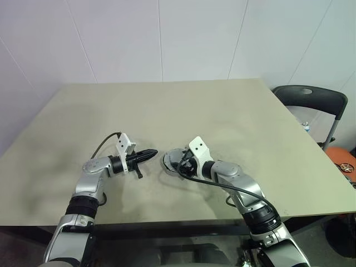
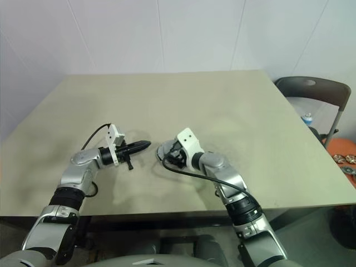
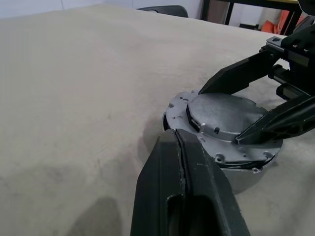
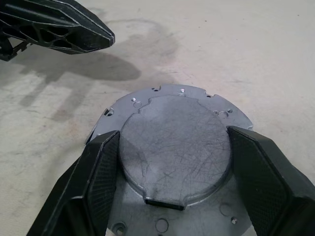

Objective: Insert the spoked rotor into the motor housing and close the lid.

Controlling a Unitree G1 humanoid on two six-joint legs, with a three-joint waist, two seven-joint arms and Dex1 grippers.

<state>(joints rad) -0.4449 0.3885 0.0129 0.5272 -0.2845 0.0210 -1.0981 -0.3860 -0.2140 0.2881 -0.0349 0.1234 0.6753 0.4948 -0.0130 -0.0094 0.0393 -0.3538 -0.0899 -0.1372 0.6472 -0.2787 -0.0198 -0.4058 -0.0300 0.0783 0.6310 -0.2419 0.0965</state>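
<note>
Lid (image 4: 174, 147): bare grey metal, matt, its raised centre covered in fine scratches; small drilled holes are seen around the flat rim.
Housing (image 3: 246, 179): grey metal side wall below the lid, dull and smooth.
Right end effector (image 4: 172, 169): black matt plastic fingers; the inner pads (image 4: 106, 167) are finely textured.
Left end effector (image 1: 151, 153): black plastic, smooth with a faint sheen; a seam is seen along the joined fingers (image 3: 184, 196).
Tabletop (image 1: 222, 111): beige, matt, slightly rough and mottled with darker smudges.
Chair (image 1: 311, 100): dark matt plastic seat.
</note>
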